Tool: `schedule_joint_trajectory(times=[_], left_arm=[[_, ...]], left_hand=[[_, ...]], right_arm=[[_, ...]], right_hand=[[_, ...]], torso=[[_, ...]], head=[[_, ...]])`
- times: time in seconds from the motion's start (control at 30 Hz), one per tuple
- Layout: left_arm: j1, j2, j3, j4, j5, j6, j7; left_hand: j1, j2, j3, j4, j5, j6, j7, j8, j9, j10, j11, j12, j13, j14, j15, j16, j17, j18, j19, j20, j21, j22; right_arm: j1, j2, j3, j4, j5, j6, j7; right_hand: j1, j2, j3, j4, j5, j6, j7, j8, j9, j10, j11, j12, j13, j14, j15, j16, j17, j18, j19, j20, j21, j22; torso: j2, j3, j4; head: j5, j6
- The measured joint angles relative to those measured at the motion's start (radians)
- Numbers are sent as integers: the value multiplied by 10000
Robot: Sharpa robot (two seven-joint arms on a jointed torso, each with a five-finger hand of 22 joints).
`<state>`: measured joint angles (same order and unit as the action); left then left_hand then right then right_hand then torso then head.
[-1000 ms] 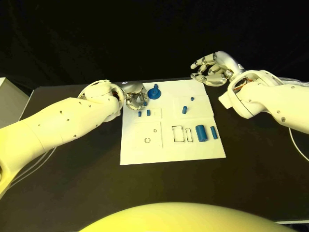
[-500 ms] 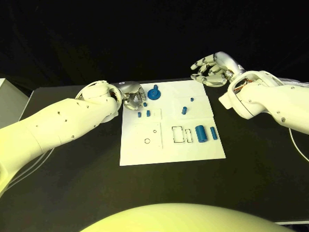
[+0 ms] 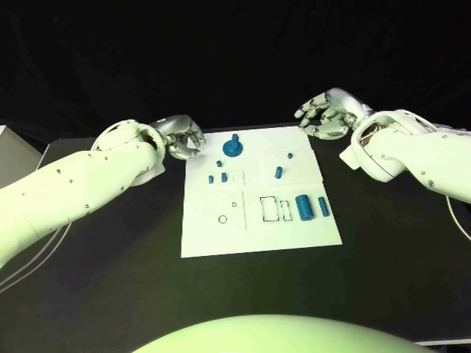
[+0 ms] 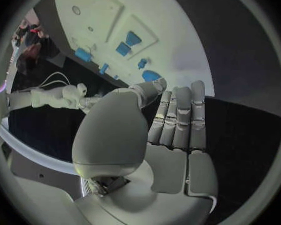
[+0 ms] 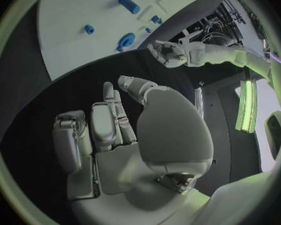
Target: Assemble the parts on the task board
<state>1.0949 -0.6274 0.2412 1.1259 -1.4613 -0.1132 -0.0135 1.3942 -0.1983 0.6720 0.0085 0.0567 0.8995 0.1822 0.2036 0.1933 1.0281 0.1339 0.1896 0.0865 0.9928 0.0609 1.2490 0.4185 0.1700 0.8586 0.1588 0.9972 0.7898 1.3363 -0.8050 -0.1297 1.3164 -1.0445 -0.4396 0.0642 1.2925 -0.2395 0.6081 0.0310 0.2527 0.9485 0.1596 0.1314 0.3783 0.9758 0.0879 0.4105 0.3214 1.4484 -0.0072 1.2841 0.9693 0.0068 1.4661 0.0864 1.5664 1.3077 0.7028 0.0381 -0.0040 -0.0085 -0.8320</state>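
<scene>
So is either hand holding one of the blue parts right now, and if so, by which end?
Nothing is held. The left hand has empty fingers, the right hand is empty too, and the blue parts lie on the task board.

A black desk [image 3: 108,243] spans the lower and middle part of the head view, its far edge running just above the centre of the frame. The white task board [image 3: 259,190] lies flat on it at the centre, long side running away from the robot. Small blue parts [image 3: 307,207] sit on the board, mostly in its upper and right portions.
</scene>
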Motion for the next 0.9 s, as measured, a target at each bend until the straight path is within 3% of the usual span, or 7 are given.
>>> schedule_joint_trajectory(times=[0.17, 0.37, 0.43, 0.6, 0.73, 0.8, 0.9], left_arm=[[-354, -655, 400, 621, 2663, -322, 448], [-880, -1274, 689, 1442, 5706, -323, 1076], [-1064, -1439, 805, 1737, 6588, -262, 1281], [-1619, -1773, 1261, 2473, 8531, 12, 1778], [-1835, -1882, 1443, 2804, 9434, 225, 2045], [-1896, -1915, 1493, 2897, 9720, 311, 2141], [-1956, -1949, 1540, 2997, 10046, 423, 2270]], left_hand=[[0, 0, 0, 0, 0, 124, 125, 173, 47, 159, -17, 394, 19, -374, 3, -1072, -590, -2, -387, -12, -597, -342], [-76, 76, -220, 160, -27, 124, 125, 377, 82, 195, 19, 602, -21, -801, 161, -3338, -1569, -2, -1049, 157, -2065, -1232], [-107, 107, -311, 250, -27, 124, 125, 456, 129, 252, 76, 450, -138, -840, 250, -4620, -1955, -1, -1237, 299, -3010, -1871], [-186, 27, -470, 556, -27, -115, 145, 650, 223, 513, 171, -419, -206, -639, 484, -7149, -2250, -2, -1066, 763, -5275, -3534], [-187, 27, -446, 638, -27, -169, 90, 728, 247, 678, 179, -927, -206, -452, 571, -8156, -2155, -2, -900, 923, -6567, -4520], [-186, 27, -458, 650, -27, -181, 102, 728, 259, 724, 209, -1068, -206, -380, 573, -8477, -2130, -3, -795, 1021, -6941, -4834], [-186, 27, -447, 695, -27, -204, 125, 778, 259, 787, 216, -1166, -206, -425, 618, -8876, -2130, -3, -477, 997, -7214, -5098]], right_arm=[[-8, 96, -12, -333, -1214, 805, -233], [-120, 270, -41, -566, -2563, 1396, -550], [-173, 327, -49, -647, -2989, 1485, -669], [-298, 509, -75, -868, -4036, 1595, -1022], [-382, 649, -85, -984, -4572, 1621, -1245], [-422, 741, -87, -1044, -4762, 1634, -1336], [-487, 887, -91, -1110, -4984, 1666, -1455]], right_hand=[[0, 0, 49, -102, -147, 1, 1, 0, 0, 18, 18, -602, -478, -11, 61, -77, -181, 0, 0, 72, 0, 0], [42, -41, 49, -103, -184, 1, 1, 0, 13, 53, 53, -800, -665, 20, 91, -118, -217, 1, 0, 72, 0, -2], [42, -41, 49, -103, -184, 1, 1, 0, 13, 53, 53, -827, -708, -15, 127, -118, -243, 1, 0, 72, 0, -2], [41, -41, 49, -103, -228, 1, 1, 0, 22, 54, 54, -945, -816, -15, 127, -178, -307, 0, 1, 142, 0, -3], [41, -42, 77, -131, -228, 1, 1, 0, 22, 54, 54, -951, -841, -15, 126, -178, -333, 0, 1, 142, 0, -3], [41, -41, 77, -131, -228, 0, 1, 0, 22, 54, 54, -1008, -871, -15, 126, -178, -349, 0, 1, 142, 0, -3], [41, -41, 77, -131, -228, 0, 0, 0, 22, 54, 54, -1032, -904, -15, 126, -178, -355, 0, 1, 142, 0, -4]], torso=[[-24, -2, 13], [-47, -21, 31], [-53, -27, 36], [-59, -40, 42], [-59, -52, 49], [-59, -55, 49], [-54, -52, 48]], head=[[-150, 118], [-272, 250], [-331, 302], [-400, 415], [-440, 489], [-457, 517], [-469, 556]])
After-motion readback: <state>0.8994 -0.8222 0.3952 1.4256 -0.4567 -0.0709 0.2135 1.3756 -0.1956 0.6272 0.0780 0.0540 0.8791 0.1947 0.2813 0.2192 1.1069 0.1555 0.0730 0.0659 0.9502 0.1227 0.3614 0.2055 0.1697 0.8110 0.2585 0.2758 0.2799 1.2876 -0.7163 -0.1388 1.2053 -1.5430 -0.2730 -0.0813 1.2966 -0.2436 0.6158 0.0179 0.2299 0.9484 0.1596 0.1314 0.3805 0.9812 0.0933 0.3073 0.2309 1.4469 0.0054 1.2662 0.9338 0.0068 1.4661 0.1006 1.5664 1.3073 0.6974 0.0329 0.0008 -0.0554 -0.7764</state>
